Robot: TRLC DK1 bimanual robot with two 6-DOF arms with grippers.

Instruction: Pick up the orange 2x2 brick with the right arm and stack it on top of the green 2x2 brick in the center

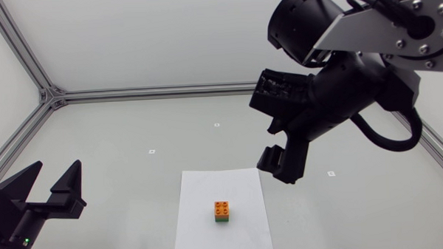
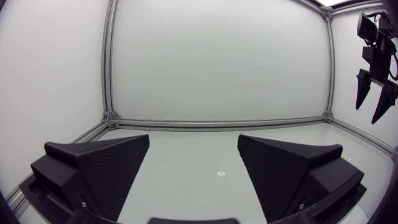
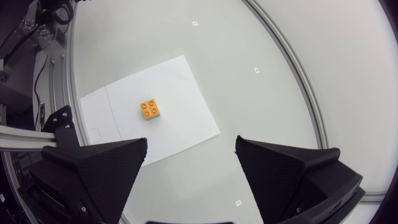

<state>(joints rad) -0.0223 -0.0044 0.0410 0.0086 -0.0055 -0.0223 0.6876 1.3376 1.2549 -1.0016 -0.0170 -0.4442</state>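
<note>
Sitting stud-side up on the green 2x2 brick [image 1: 223, 220], the orange 2x2 brick [image 1: 223, 207] is flush with it and square to its edges, so the stack the task asks for looks complete. The pair stands near the middle of a white sheet [image 1: 203, 229], which appears to mark the centre spot for the build. The right gripper [image 1: 272, 148] hangs high above the sheet, to the right of the stack and a little farther back. Its fingers are spread wide with nothing between them, and they are well apart from the bricks, which fits a released load. From the right wrist view the stack lies ahead of and below the open fingers. The left gripper [image 1: 58, 169] is at the near left, high over the table [image 1: 133, 127]. It is also spread and empty, parked well clear of the sheet, as I judge because this job belongs to the other arm. The table is pale grey and matte, with a few small white markers [image 1: 152, 150] scattered on it. An aluminium rail [image 1: 146, 91] borders its far and side edges.
</note>
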